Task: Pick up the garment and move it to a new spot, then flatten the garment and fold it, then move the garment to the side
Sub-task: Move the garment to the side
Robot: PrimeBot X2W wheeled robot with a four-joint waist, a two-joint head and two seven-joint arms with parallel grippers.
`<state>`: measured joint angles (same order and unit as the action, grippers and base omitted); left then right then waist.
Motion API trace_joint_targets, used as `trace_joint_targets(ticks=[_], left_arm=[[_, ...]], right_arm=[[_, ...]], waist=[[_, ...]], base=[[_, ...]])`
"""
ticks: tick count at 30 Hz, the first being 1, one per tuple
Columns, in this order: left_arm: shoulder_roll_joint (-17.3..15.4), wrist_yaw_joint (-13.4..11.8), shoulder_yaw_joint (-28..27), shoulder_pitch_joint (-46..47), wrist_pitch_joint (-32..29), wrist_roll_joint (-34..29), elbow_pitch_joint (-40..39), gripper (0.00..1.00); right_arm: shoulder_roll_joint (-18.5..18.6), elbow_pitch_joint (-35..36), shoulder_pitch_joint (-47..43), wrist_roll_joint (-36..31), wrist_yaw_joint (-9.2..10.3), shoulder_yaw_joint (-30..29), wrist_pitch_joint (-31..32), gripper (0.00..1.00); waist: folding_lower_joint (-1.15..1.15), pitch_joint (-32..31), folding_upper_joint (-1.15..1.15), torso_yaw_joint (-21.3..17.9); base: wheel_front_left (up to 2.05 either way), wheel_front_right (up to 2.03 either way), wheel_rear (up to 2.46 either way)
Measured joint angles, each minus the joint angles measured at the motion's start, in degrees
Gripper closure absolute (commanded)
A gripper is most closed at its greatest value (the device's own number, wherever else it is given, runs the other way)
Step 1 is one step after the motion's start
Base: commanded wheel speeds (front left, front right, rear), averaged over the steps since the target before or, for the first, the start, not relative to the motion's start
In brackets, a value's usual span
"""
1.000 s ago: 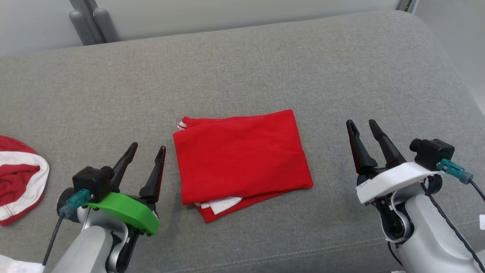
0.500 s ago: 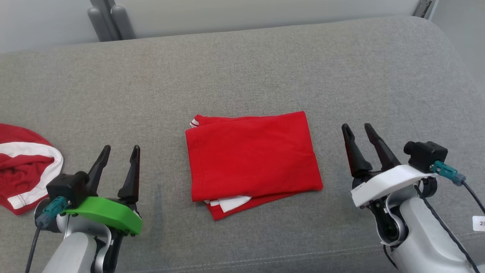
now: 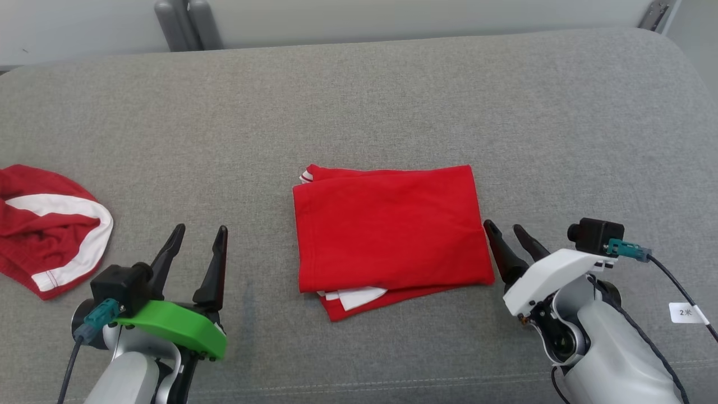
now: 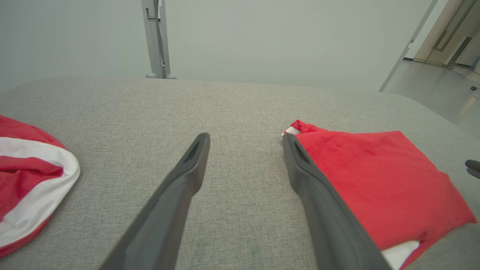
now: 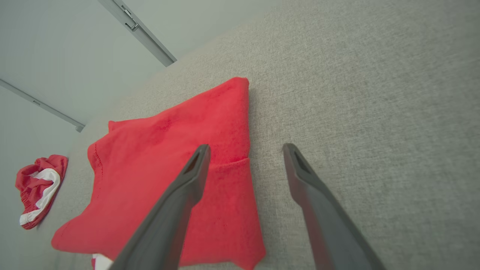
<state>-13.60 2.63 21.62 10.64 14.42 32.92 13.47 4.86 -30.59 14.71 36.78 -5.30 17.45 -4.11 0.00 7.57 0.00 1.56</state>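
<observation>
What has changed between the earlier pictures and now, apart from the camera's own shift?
The right gripper moved left, toward the right edge of the folded red garment, and is now beside it. The left gripper drew a little away from its left edge. Nothing was grasped; both stand open. The garment and the red-and-white cloth stayed put.

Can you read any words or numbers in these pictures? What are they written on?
"2米": on the small white tag hanging beside the right forearm.
Nothing else can be read: I see no writing on the folded red garment or the grey cushion.
</observation>
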Motion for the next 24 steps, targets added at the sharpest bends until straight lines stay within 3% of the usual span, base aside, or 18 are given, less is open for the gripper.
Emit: trace_joint_targets(ticks=[10,20,21,22,24], left_arm=[[0.4,0.9,-1.0,-0.2,0.0,-1.5,0.0,0.0],[0.7,1.4,-2.7,-0.4,0.0,-1.9,0.0,0.0],[0.7,1.4,-2.8,-0.4,0.0,-1.9,0.1,0.0],[0.8,1.4,-2.8,-0.4,0.0,-2.0,0.1,0.0],[1.0,1.5,-3.0,-0.5,0.0,-2.1,0.1,0.0]], right_arm=[[-0.7,-5.6,4.3,2.7,2.94,-0.7,6.5,0.0],[-1.2,-8.7,7.4,5.8,3.3,-0.4,10.7,0.03],[-1.2,-8.9,7.6,5.9,3.15,-0.1,11.1,0.21],[-1.2,-9.1,7.7,6.1,2.81,0.1,11.3,0.53],[-1.2,-9.4,8.1,6.2,2.77,0.5,11.4,1.0]], waist=[[0.0,0.7,0.0,2.6],[0.0,1.6,0.0,3.8],[0.0,1.6,0.0,3.8],[0.0,1.6,0.0,3.9],[0.0,1.5,0.0,3.9]], base=[[0.0,0.0,0.0],[0.0,0.0,0.0],[0.0,0.0,0.0],[0.0,0.0,0.0],[0.0,0.0,0.0]])
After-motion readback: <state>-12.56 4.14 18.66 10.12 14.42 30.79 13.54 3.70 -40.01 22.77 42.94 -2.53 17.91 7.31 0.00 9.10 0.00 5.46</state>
